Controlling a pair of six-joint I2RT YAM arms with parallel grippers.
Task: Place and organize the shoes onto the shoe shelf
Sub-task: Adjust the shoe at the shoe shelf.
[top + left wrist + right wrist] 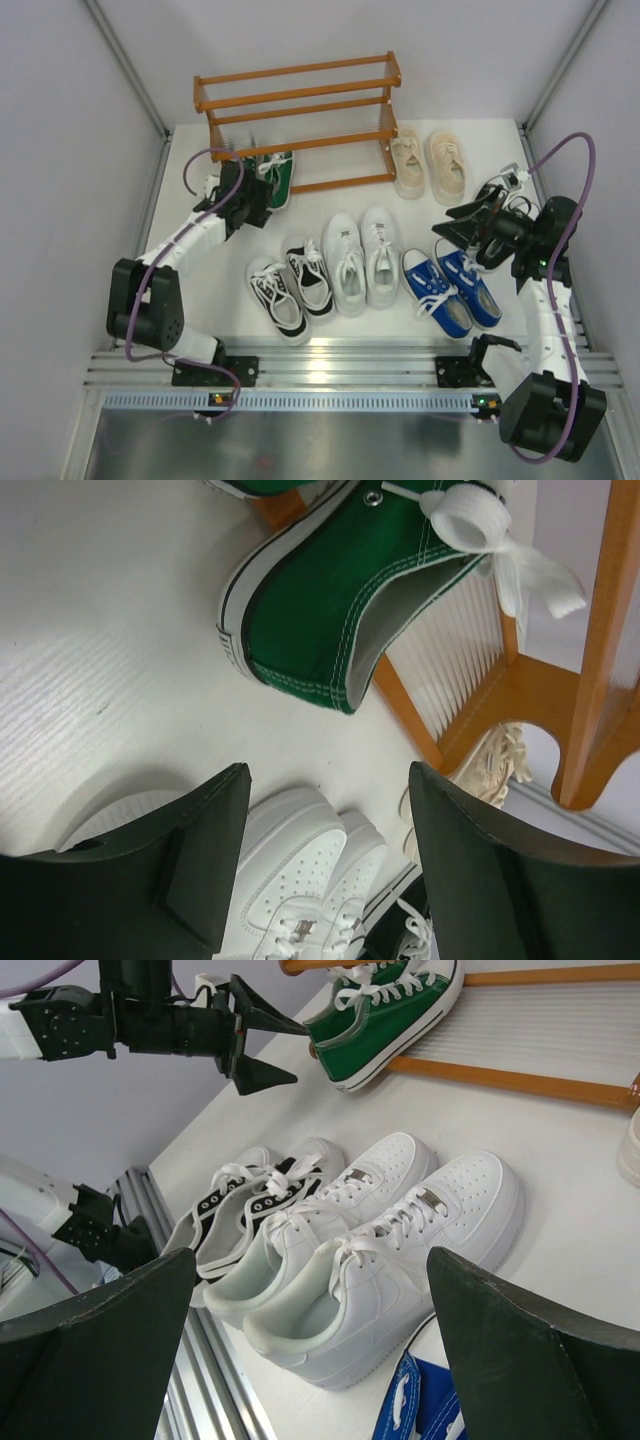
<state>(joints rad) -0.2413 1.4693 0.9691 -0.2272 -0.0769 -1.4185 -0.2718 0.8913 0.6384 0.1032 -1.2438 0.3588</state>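
The orange-brown shoe shelf (300, 100) stands at the back of the white table. A green pair of shoes (279, 177) lies on its lowest rails at the left end, heels sticking out toward me. My left gripper (258, 200) is open and empty just short of those heels; in the left wrist view the nearest green heel (330, 610) lies beyond my left gripper (330, 780). My right gripper (452, 228) is open and empty above the blue pair (452, 290). In the right wrist view my right gripper (310, 1270) faces the white pair (390, 1240).
In a row near the front lie a black-and-white pair (290, 287), the white pair (360, 260) and the blue pair. A beige pair (430, 162) sits right of the shelf. Grey walls close in both sides, and a metal rail (330, 365) runs along the front.
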